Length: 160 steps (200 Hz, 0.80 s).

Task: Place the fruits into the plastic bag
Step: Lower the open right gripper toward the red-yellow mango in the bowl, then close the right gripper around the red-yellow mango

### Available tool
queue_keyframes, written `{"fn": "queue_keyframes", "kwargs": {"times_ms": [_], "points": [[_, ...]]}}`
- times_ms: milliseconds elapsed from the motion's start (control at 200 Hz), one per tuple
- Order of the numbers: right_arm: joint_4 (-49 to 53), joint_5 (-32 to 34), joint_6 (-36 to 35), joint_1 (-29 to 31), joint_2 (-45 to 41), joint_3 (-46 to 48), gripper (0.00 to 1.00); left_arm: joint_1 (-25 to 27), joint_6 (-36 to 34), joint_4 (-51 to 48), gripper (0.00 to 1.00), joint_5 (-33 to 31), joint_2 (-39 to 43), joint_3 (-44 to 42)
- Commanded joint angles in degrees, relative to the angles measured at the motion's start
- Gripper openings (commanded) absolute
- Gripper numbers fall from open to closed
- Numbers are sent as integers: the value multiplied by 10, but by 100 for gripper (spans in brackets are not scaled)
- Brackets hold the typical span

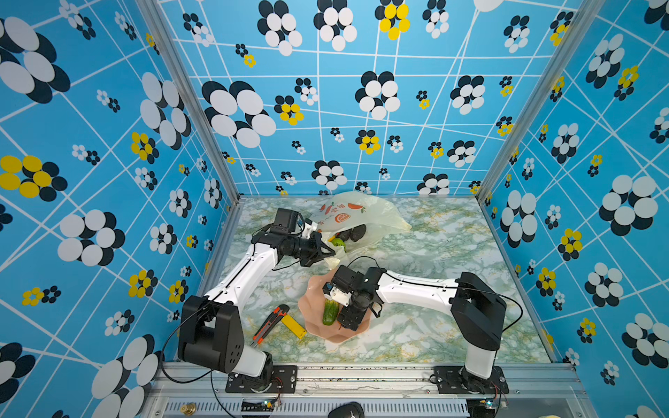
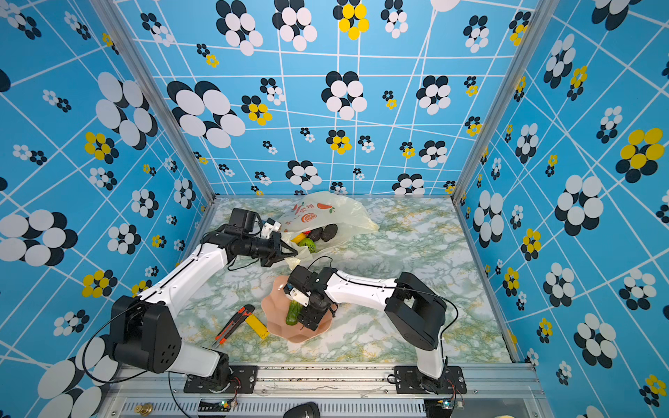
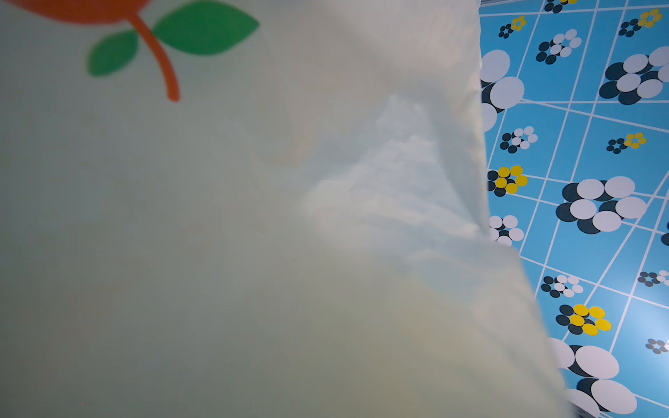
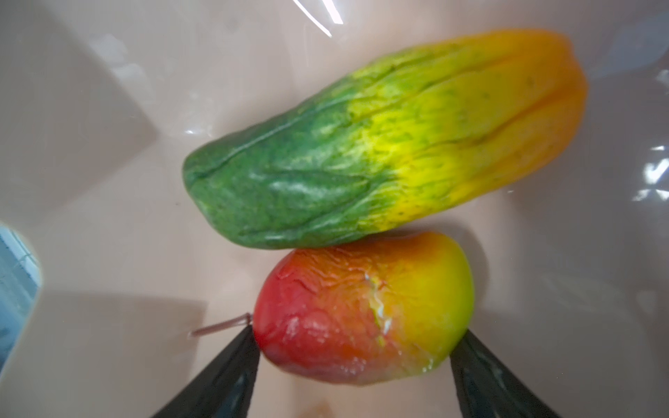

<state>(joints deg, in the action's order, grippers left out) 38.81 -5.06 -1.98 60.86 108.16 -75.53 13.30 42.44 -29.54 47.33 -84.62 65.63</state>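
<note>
Straddling the mango (image 4: 364,307) in the bowl (image 1: 311,325), the right fingers (image 4: 224,376) touch its two ends, beside the green-orange fruit (image 4: 383,141). The left fingers (image 1: 327,252) pinch the bag's (image 1: 365,213) edge; other fruits (image 1: 356,232) lie in its mouth.

I'm getting both top views looking steeply down from the front, sharing the whole table (image 1: 434,253). My left wrist camera is pressing against the bag (image 3: 253,235); my right one is hovering close over the bowl (image 4: 90,253).
</note>
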Motion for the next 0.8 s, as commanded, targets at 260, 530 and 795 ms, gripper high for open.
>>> {"fn": "queue_keyframes", "kwargs": {"times_ms": [260, 530, 795], "points": [[7, 12, 20, 3, -1, -10, 66, 1, -9, -6, 0, 0, 14, -8], [-43, 3, 39, 3, -56, 42, 66, 1, -6, -3, 0, -2, 18, -10], [-37, 12, 19, 3, -39, 38, 99, 2, -1, 1, 0, -4, 24, -19]]}}
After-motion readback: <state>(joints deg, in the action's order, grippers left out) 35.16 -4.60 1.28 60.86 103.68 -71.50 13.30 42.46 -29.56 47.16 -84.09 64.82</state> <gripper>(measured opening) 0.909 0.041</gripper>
